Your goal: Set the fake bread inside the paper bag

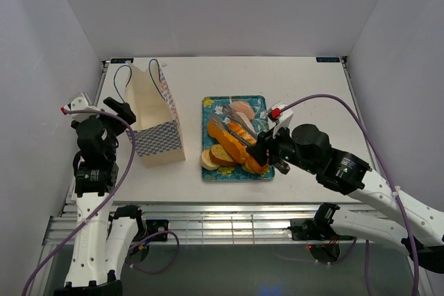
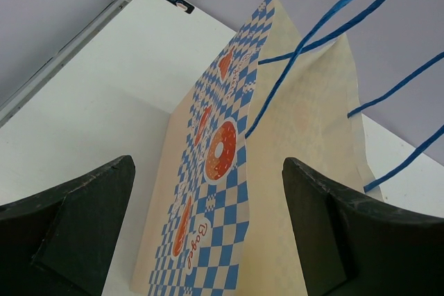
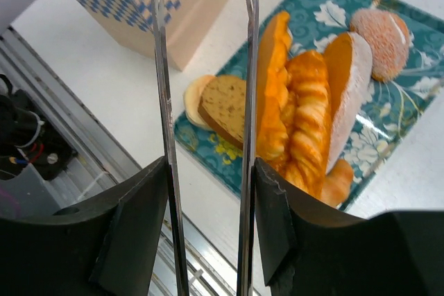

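Note:
The paper bag (image 1: 156, 119) stands open at the left; in the left wrist view its checked side (image 2: 222, 171) is right ahead. My left gripper (image 1: 125, 112) is open and empty beside the bag's left side (image 2: 208, 168). Several pieces of fake bread (image 1: 232, 147) lie on a teal floral tray (image 1: 258, 100). My right gripper (image 1: 267, 149) is shut on metal tongs (image 1: 232, 126), whose two arms (image 3: 246, 67) stand apart and empty over the bread (image 3: 305, 109). The right gripper (image 3: 208, 192) hovers at the tray's near right part.
White walls close in the table on three sides. A metal rail runs along the table's near edge (image 1: 208, 216). A round sugared bun (image 3: 378, 39) lies at the tray's far end. The bag's blue cord handles (image 2: 333, 19) stick up.

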Robot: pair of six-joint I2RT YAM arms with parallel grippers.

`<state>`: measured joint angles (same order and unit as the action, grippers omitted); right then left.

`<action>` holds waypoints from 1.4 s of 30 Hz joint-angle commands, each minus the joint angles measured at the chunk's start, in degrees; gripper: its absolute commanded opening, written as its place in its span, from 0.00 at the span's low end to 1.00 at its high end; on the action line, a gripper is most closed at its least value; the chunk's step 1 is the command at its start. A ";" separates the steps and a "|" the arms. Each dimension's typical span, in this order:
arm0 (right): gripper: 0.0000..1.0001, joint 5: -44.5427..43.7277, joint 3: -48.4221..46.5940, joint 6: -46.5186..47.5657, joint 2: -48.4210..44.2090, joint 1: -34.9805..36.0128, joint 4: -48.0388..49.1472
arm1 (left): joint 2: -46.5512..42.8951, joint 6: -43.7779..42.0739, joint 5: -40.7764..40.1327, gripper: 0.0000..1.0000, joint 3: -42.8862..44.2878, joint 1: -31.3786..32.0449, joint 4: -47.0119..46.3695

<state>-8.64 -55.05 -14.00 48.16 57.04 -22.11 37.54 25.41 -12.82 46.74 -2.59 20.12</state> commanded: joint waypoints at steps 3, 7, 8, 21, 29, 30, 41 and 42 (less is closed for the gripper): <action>0.55 -8.66 3.71 -3.75 -3.86 0.18 -5.56 | 0.43 -0.45 2.01 0.98 0.37 -0.40 0.10; 0.55 -10.78 7.40 -6.12 -7.11 0.18 -8.04 | 0.34 -0.36 2.71 0.98 0.46 -0.40 0.01; 0.55 -10.78 7.93 -6.39 -7.64 0.18 -8.30 | 0.52 -0.36 2.80 0.98 0.46 -0.40 0.01; 0.54 -11.49 13.65 -13.24 -14.58 0.18 -15.33 | 0.87 -0.10 4.64 0.98 0.37 -0.40 -0.17; 0.54 -6.04 14.97 -12.98 -14.33 0.18 -12.35 | 1.04 0.08 4.82 0.98 0.28 -0.40 -0.34; 0.54 -5.77 15.14 -12.98 -14.06 0.18 -12.17 | 1.04 0.17 4.82 0.98 0.28 -0.40 -0.26; 0.53 -4.72 17.34 -12.98 -13.10 0.18 -10.50 | 1.13 0.08 5.08 0.98 0.37 -0.40 -0.26; 0.53 -4.54 17.43 -12.98 -13.01 0.27 -10.41 | 1.13 0.08 5.08 0.98 0.37 -0.40 -0.26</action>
<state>-13.69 -37.63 -26.63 35.14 57.04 -35.90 38.59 25.54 -8.45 46.74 -2.59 20.12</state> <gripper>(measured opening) 0.531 0.976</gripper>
